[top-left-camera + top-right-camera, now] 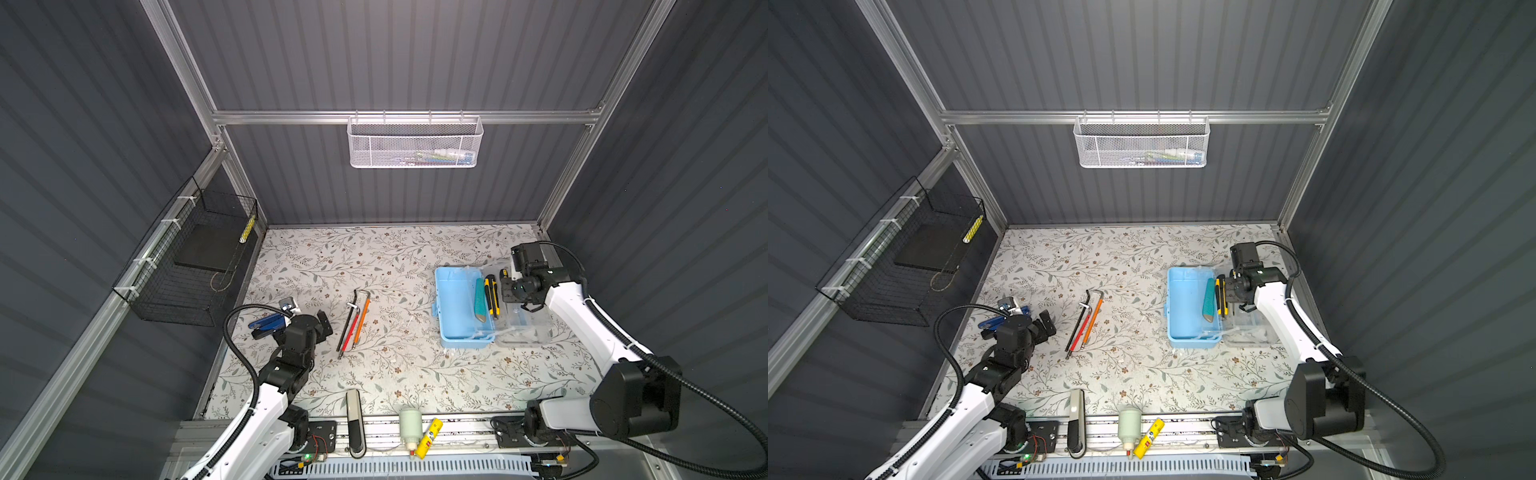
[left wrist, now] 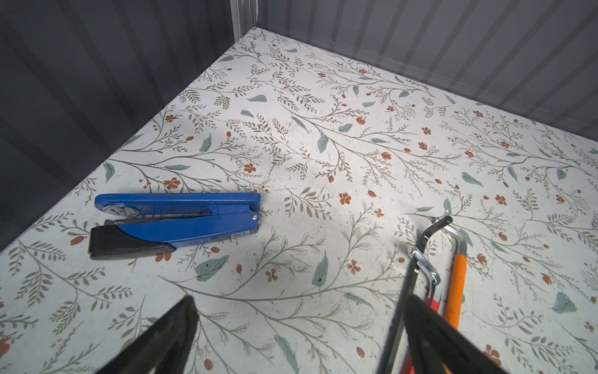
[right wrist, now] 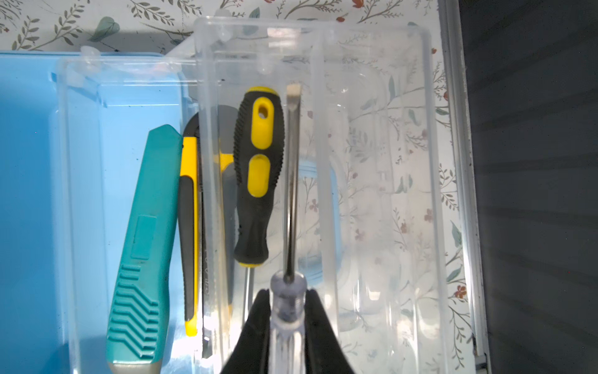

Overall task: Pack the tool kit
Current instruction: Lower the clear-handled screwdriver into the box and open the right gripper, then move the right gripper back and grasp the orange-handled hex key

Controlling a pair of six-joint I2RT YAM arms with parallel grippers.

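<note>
Since lid (image 1: 525, 328) lies flung flat, tool kit (image 1: 457, 307): right of table (image 1: 395, 374), base open; cutters (image 3: 142, 243) + blk/yel screwdriver (image 3: 257, 175) lengthwise along hinge side.
R gripper (image 3: 287, 301): clamped on clear-handled screwdriver (image 3: 291, 181), shaft parallel to those tools, prob to nest alongside.
L gripper (image 2: 301, 323): fingers spread, empty, beside hex keys (image 1: 353, 326); likely next pick.
Stapler (image 2: 174, 220): loose on table, unpacked.
</note>
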